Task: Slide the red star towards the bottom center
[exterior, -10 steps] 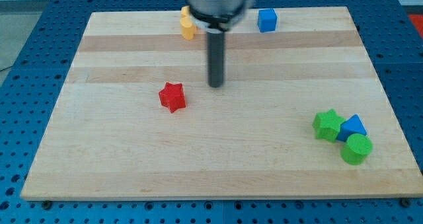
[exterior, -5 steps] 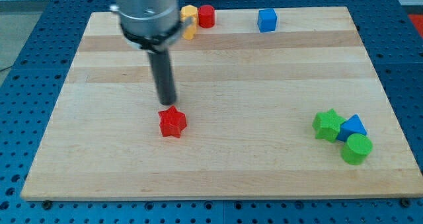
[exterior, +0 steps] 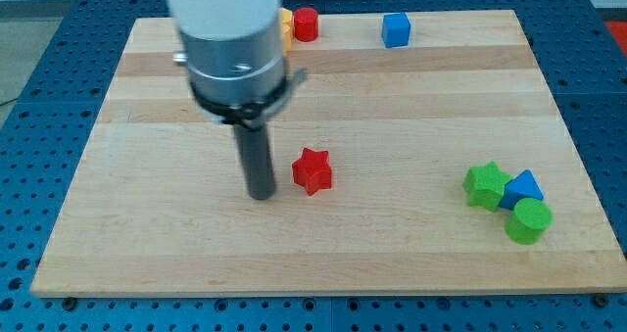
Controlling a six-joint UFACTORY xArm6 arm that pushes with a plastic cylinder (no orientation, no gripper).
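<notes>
The red star point(exterior: 313, 170) lies on the wooden board point(exterior: 392, 244), a little left of the middle and below mid-height. My tip point(exterior: 262, 195) rests on the board just left of the star and slightly lower, a small gap away from it. The rod rises from the tip to the large grey arm body above.
A red cylinder point(exterior: 307, 23) and a partly hidden yellow block point(exterior: 285, 21) sit at the top edge. A blue cube point(exterior: 396, 28) is at the top, right of centre. A green star point(exterior: 485, 185), a blue triangle point(exterior: 525, 187) and a green cylinder point(exterior: 529, 220) cluster at the right.
The red star has moved down and then right, from about left of centre to nearer the middle. My tip swung from right of the star, past its top, to its lower left.
</notes>
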